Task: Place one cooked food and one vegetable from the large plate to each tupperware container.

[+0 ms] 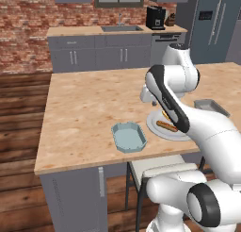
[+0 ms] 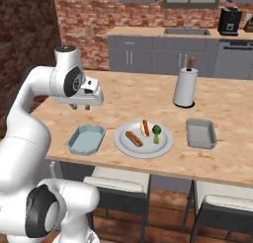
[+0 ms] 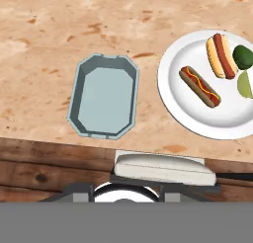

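right base view adds grey tray [image 2: 201, 133] beyond large plate [image 2: 144, 139], fingers [image 2: 81, 107] empty, gap unclear

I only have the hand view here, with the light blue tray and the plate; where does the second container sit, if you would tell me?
Observer: The grey tray sits on the counter, on the far side of the large plate from the light blue tray, apart from the plate.
Operator: Thank you. Is anything in it?
Observer: No, it is empty.
Operator: And is the gripper carrying anything?
Observer: The gripper hangs above the counter near the light blue tray, jaws apart, nothing between them.
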Controlling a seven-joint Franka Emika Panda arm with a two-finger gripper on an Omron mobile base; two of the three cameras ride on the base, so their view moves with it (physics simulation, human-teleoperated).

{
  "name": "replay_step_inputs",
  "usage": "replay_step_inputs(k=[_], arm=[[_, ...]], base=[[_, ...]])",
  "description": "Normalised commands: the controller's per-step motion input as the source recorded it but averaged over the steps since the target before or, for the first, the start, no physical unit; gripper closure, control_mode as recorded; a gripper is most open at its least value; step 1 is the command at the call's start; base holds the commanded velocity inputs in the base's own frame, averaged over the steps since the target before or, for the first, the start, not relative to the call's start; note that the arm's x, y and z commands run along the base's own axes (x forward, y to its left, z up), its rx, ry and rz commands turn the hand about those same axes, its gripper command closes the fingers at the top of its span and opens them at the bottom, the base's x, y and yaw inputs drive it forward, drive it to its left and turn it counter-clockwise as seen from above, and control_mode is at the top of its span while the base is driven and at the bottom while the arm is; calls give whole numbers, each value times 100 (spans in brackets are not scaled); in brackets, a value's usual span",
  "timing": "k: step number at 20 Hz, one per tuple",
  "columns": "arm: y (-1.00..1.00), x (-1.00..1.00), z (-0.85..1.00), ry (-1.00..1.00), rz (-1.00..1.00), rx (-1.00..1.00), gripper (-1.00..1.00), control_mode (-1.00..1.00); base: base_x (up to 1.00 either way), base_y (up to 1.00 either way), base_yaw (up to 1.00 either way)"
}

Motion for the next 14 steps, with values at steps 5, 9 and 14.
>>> replay_step_inputs(k=[5, 9, 14], arm=[[0, -32, -11, 4, 0, 0, -100, -100], [0, -38, -32, 26, 0, -8, -100, -100], [-50, -9, -20, 12, 15, -1, -100, -100]], base=[[0, 0, 0], [0, 0, 0], [0, 0, 0]])
